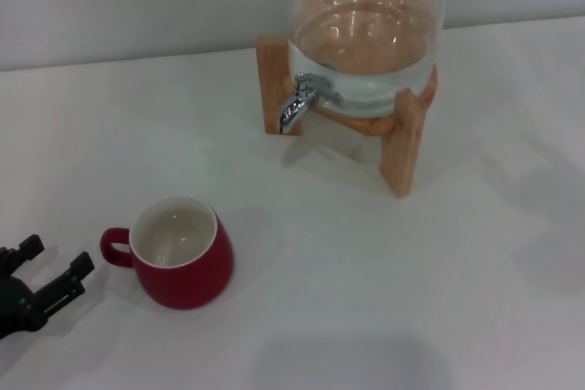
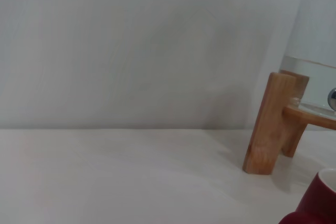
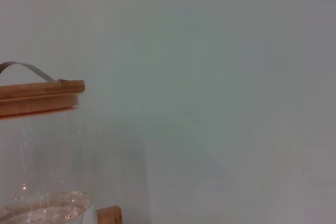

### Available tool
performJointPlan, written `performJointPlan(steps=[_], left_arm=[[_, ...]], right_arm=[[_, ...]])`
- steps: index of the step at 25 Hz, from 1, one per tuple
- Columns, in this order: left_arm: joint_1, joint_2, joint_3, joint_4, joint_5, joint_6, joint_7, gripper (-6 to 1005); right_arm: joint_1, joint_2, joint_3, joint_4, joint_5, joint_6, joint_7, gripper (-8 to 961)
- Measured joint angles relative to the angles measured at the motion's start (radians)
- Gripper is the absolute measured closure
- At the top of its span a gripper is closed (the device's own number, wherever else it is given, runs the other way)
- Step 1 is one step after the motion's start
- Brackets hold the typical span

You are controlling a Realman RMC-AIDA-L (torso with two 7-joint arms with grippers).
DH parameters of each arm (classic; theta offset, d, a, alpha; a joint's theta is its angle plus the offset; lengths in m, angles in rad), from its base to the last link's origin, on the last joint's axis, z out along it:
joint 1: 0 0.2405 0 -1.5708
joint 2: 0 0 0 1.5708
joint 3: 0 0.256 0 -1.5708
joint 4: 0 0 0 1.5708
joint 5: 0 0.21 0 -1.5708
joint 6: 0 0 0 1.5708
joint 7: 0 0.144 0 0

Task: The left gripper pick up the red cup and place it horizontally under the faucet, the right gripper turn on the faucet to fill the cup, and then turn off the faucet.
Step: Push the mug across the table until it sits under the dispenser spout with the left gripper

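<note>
The red cup (image 1: 181,252) stands upright on the white table at the near left, white inside, its loop handle pointing left. My left gripper (image 1: 57,268) sits just left of that handle, open, with nothing between its fingers and apart from the cup. An edge of the red cup (image 2: 321,201) shows in the left wrist view. The chrome faucet (image 1: 299,102) juts from the glass water jar at the back, spout curved downward. The right gripper is out of view.
A glass jar (image 1: 366,34) holding water rests on a wooden stand (image 1: 404,139) at the back centre. Its wooden lid (image 3: 39,97) with a metal handle shows in the right wrist view. A grey wall runs behind the table.
</note>
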Motion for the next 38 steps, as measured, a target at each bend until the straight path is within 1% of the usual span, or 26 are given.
performJointPlan(steps=[15, 28, 33, 38], left_arm=[[-0.022, 0.001, 0.001, 0.000, 0.036, 0.006, -0.020, 124], [-0.024, 0.003, 0.001, 0.008, 0.036, -0.009, -0.018, 125], [-0.025, 0.003, 0.001, 0.008, 0.036, -0.009, 0.004, 125], [-0.025, 0.001, 0.001, 0.002, 0.034, -0.007, 0.074, 125]], right_arm=[[0.000, 0.001, 0.001, 0.000, 0.000, -0.001, -0.002, 232], [0.008, 0.000, 0.001, -0.003, 0.000, -0.004, -0.002, 231], [0.010, -0.001, 0.001, -0.003, 0.000, -0.004, -0.002, 231], [0.011, 0.000, 0.001, -0.003, 0.000, -0.004, -0.002, 232]])
